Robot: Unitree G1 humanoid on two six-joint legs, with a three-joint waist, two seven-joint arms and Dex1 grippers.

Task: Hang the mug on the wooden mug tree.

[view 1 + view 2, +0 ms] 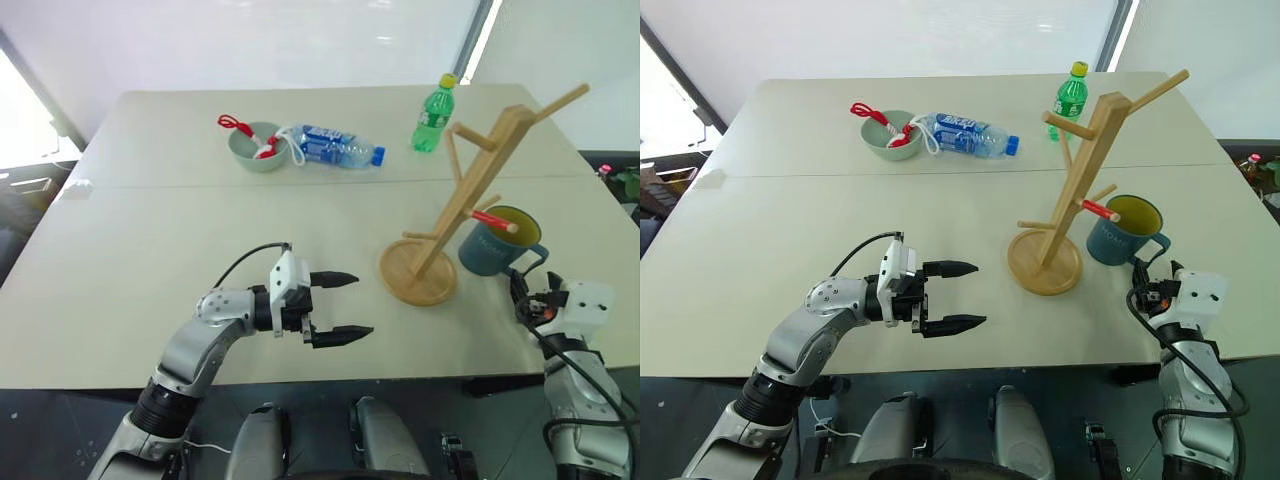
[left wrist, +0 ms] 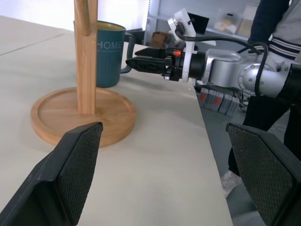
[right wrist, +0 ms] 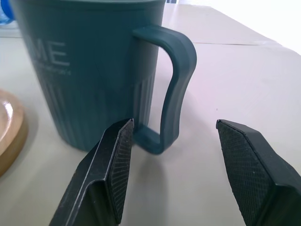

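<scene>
Standing upright on pale bench point(image 1: 150, 270) beside wooden mug tree point(image 1: 455, 215): mug point(image 1: 497, 243). Right gripper point(image 3: 176, 155) jaws gaping, straddling handle point(image 3: 176, 84), gripping nothing; left gripper point(image 1: 345, 305) jaws spread, empty.

teal mug point(image 1: 497, 248), light wooden mug tree point(image 1: 470, 190), green bottle point(image 1: 434, 115)

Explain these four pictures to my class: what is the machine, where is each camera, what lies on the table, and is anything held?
It is a two-armed humanoid robot. Two pictures come from cameras in its head, looking down; the other two from cameras on its wrists. On the table stand a wooden mug tree and, beside it, a blue mug. Farther back lie a bowl, a water bottle and a green bottle. The left end effector is open over the table. The right end effector is open at the mug's handle. Nothing is held.
</scene>
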